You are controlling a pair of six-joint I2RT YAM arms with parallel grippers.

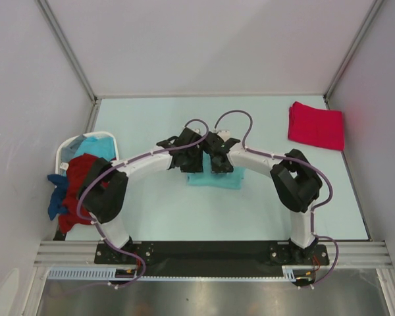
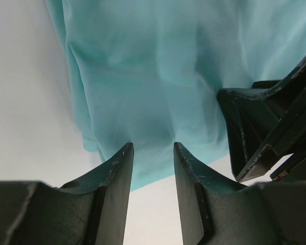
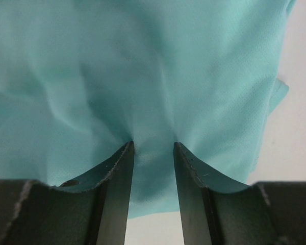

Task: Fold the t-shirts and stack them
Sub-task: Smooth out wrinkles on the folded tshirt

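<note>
While set narrow, closes the left tool at the light teal t-shirt, fingertips still apart. Holds the right tool part open on the same shirt, just beside at 3 o'clock. Rests the shirt mid-table, partly hidden under both wrists. Shows a folded pinkish-red t-shirt at 2 o'clock. Shows a white basket at 9 o'clock, with a dark red t-shirt, a blue t-shirt and a light blue t-shirt in and over it.

Arms bent inward; left gripper, right gripper side by side, part open.
</note>
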